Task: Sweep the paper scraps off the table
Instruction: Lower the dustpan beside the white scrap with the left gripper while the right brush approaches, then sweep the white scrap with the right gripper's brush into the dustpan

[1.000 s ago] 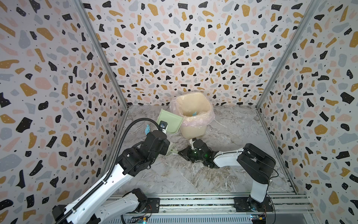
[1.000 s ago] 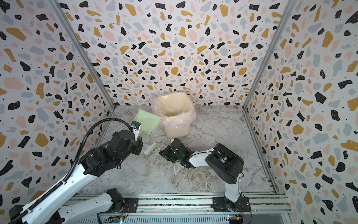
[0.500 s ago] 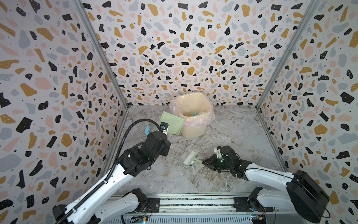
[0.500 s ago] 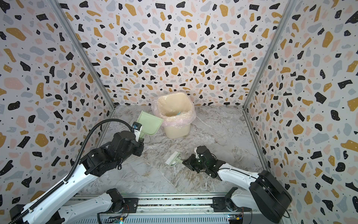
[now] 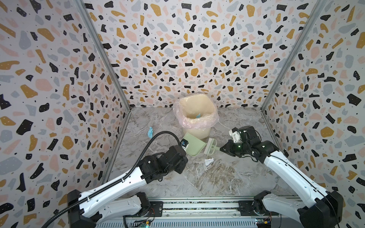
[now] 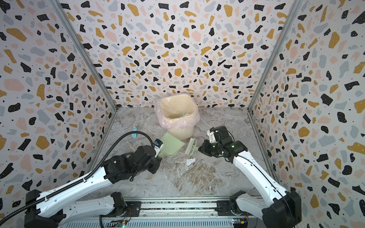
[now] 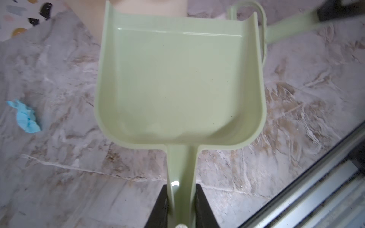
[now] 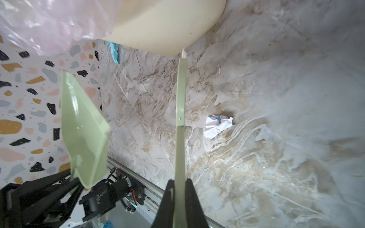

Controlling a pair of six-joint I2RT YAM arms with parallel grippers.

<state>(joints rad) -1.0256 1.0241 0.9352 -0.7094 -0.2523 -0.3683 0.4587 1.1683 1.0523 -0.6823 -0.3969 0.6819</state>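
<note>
My left gripper point(image 7: 181, 187) is shut on the handle of the pale green dustpan point(image 7: 177, 79), which hangs tilted just in front of the bin; it shows in both top views point(image 5: 192, 147) point(image 6: 169, 147). The right gripper point(image 8: 179, 181) is shut on the handle of the green brush point(image 8: 180, 118), whose head point(image 5: 211, 146) sits right of the pan. Of the paper scraps, a white one point(image 5: 209, 161) point(image 8: 217, 124) lies on the table point(image 5: 217, 181) just in front of the brush. A light blue one point(image 5: 150, 131) point(image 7: 26, 117) lies near the left wall.
A cream bin point(image 5: 195, 118) lined with a pink bag stands at the back middle, with a blue scrap point(image 5: 198, 115) inside. Speckled walls close three sides. A metal rail point(image 5: 197, 205) runs along the front edge.
The dustpan has come down from beside the bin's rim to in front of the bin. The right gripper with the brush has moved from the middle toward the right.
</note>
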